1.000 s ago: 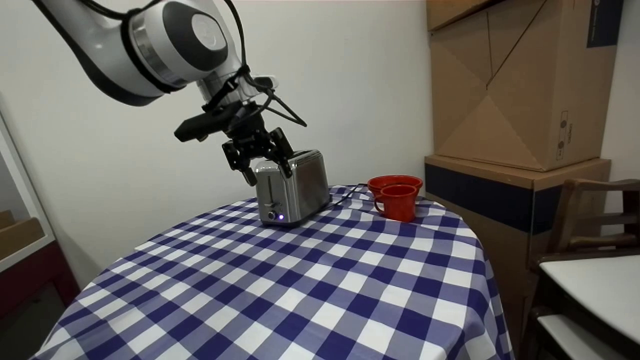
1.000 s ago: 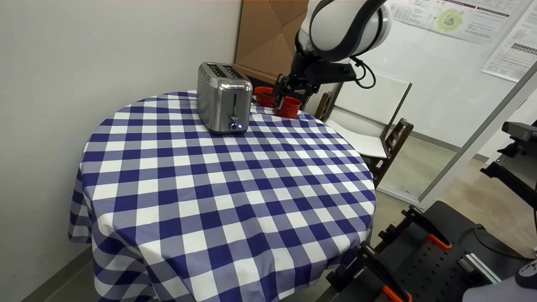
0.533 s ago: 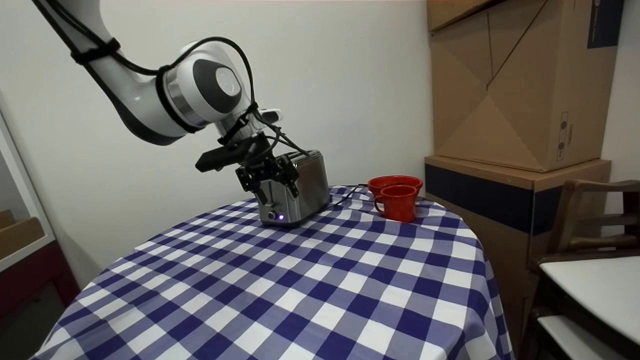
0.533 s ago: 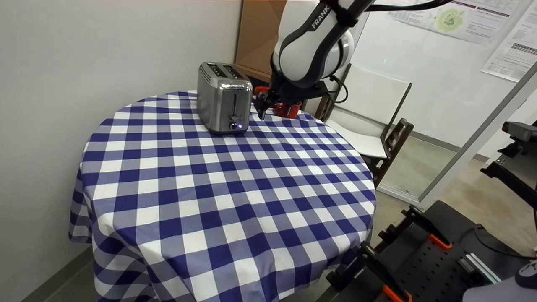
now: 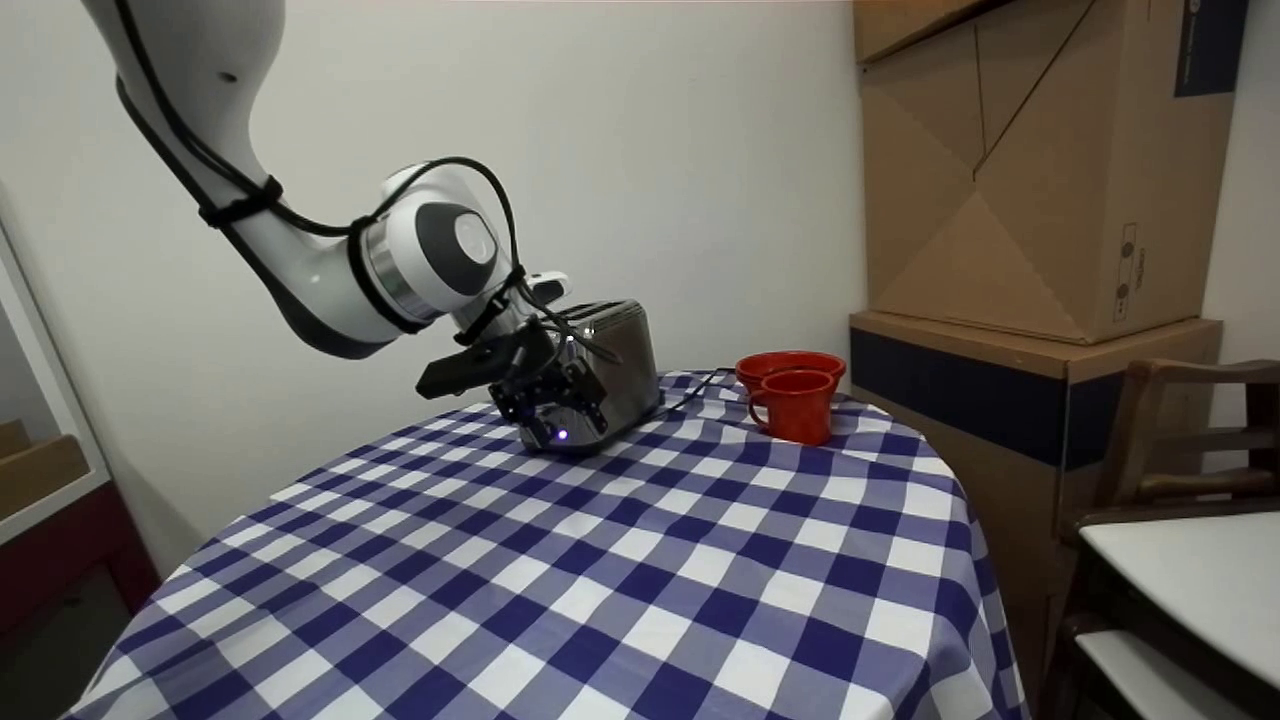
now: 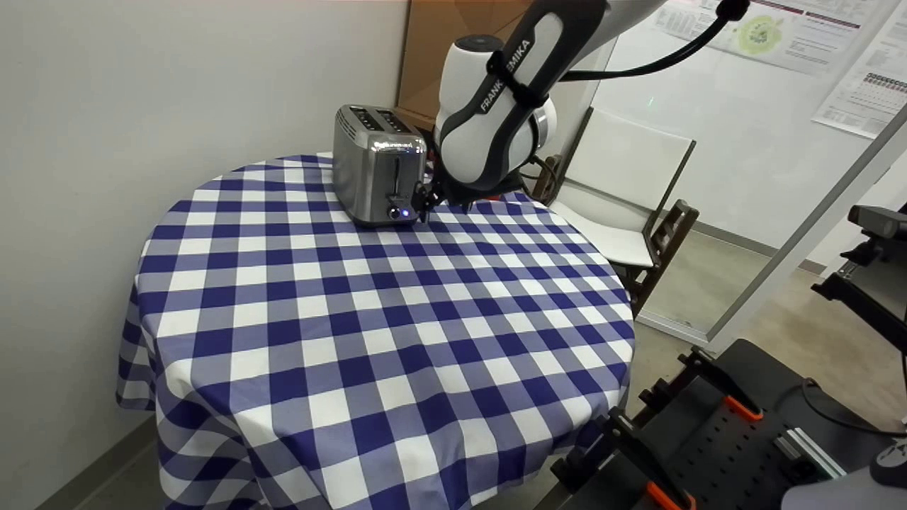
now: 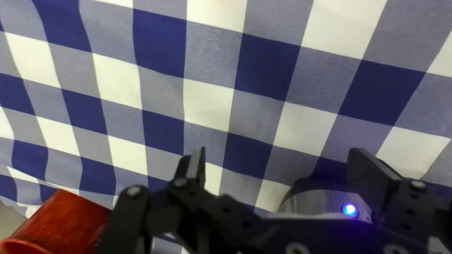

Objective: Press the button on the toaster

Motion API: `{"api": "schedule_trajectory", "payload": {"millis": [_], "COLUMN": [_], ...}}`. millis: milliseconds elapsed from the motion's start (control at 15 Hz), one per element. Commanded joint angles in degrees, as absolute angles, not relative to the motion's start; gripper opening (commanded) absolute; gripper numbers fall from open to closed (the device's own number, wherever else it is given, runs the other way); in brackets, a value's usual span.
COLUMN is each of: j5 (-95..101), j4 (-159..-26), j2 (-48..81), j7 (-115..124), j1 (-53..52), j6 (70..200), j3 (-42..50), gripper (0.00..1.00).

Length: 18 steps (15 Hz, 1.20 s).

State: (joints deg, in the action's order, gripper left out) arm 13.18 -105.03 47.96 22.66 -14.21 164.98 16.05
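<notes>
Wrist view: toaster (image 7: 322,202) mostly hidden behind end effector (image 7: 279,160); contact uncertain.

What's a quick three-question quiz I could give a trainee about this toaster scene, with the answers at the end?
1. True or false: the small light on the silver two-slot toaster is lit.
2. Multiple choice: in an exterior view, what stands in front of the red bowl? A) a white plate, B) a red mug, C) a steel kettle.
3. Short answer: in the wrist view, is the gripper open or shut?

Key: 1. True. 2. B. 3. Open; its fingers stand apart.
</notes>
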Motion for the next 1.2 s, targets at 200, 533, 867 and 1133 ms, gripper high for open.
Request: {"api": "schedule_trajectory", "payload": {"millis": [200, 533, 867, 1133], "j5": [9.09, 6.87, 3.96, 2.11], "j4": [-98.12, -95.47, -94.82, -94.96], "j2": [54.70, 57.16, 58.24, 58.61], "j7": [23.21, 24.45, 25.55, 26.08], "j1": [-15.86, -16.83, -18.12, -19.16], "j6": [166.21, 168.45, 170.65, 171.91], "j3": [17.65, 19.26, 20.16, 20.78], "gripper": [1.00, 1.00, 1.00, 1.00]}}
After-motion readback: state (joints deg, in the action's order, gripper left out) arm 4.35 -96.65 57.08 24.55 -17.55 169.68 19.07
